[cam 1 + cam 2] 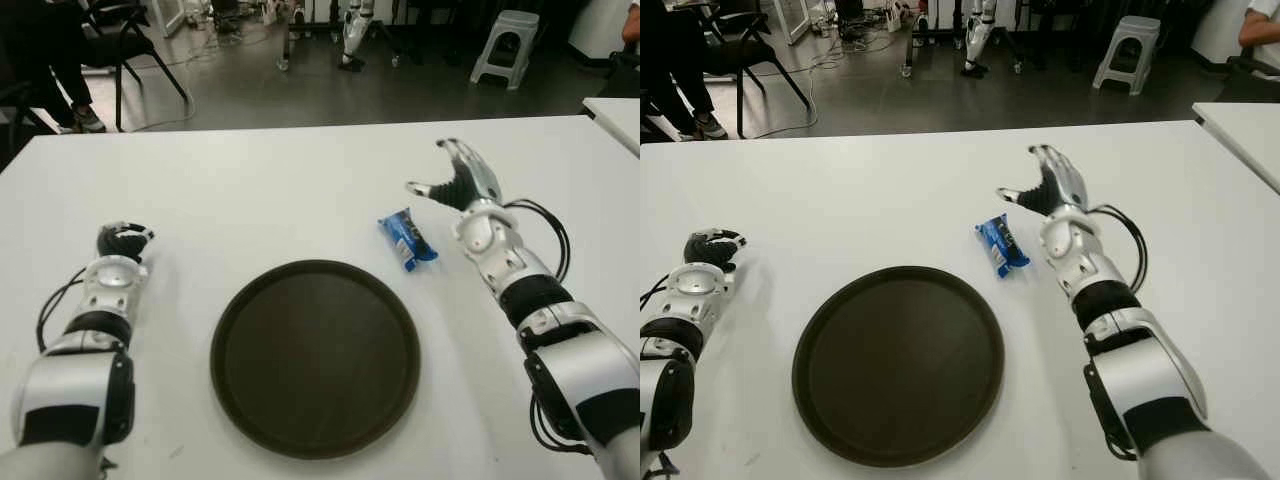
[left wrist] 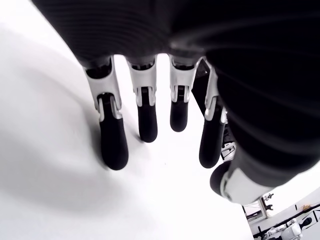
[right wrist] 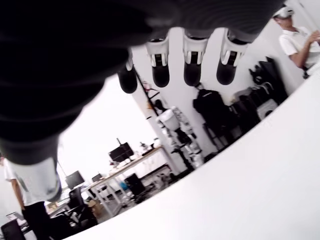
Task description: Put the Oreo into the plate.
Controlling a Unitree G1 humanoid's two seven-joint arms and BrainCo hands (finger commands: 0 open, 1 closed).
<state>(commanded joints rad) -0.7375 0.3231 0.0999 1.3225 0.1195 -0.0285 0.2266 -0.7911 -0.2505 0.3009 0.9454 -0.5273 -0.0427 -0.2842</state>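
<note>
Holding my right hand [image 1: 458, 177] spread and empty, I see the Oreo [image 1: 407, 239] just inboard of its wrist, beside the plate [image 1: 314, 358]. Closing badly could skid the slick packet away. My left hand [image 1: 122, 240] shows beyond the plate's other side, fingers loose.

The Oreo [image 1: 407, 239] is a small blue packet with white print, lying flat on the white table [image 1: 300, 190] with its long side running away from the robot and angled slightly. It sits just beyond the right rim of the plate [image 1: 314, 358], close to it but apart. The plate is a round, dark brown, shallow dish with a raised edge, lying flat with nothing in it.
</note>
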